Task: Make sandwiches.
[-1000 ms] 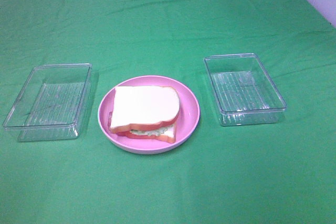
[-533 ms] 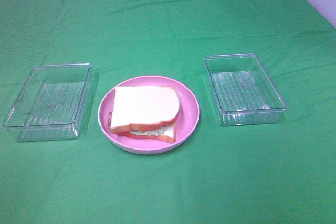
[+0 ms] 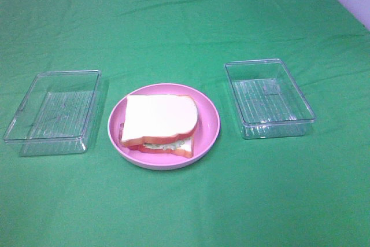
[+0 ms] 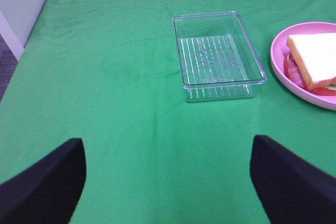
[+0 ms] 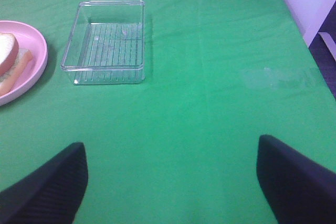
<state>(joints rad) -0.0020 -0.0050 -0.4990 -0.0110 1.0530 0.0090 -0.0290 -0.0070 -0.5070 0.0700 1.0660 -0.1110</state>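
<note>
We find the sandwich (image 3: pixel 159 124) lying on the pink plate (image 3: pixel 210 121), centre of the green surface (image 3: pixel 185 21), between two clear trays. Left gripper (image 4: pixel 168 182) and right gripper (image 5: pixel 170 182) hover above the cloth, fingers wide apart, holding nothing.

Pink plate (image 3: pixel 211 134) between two seemingly empty clear trays (image 3: pixel 43 136) (image 3: pixel 286 125) on green cloth (image 3: pixel 185 21).
</note>
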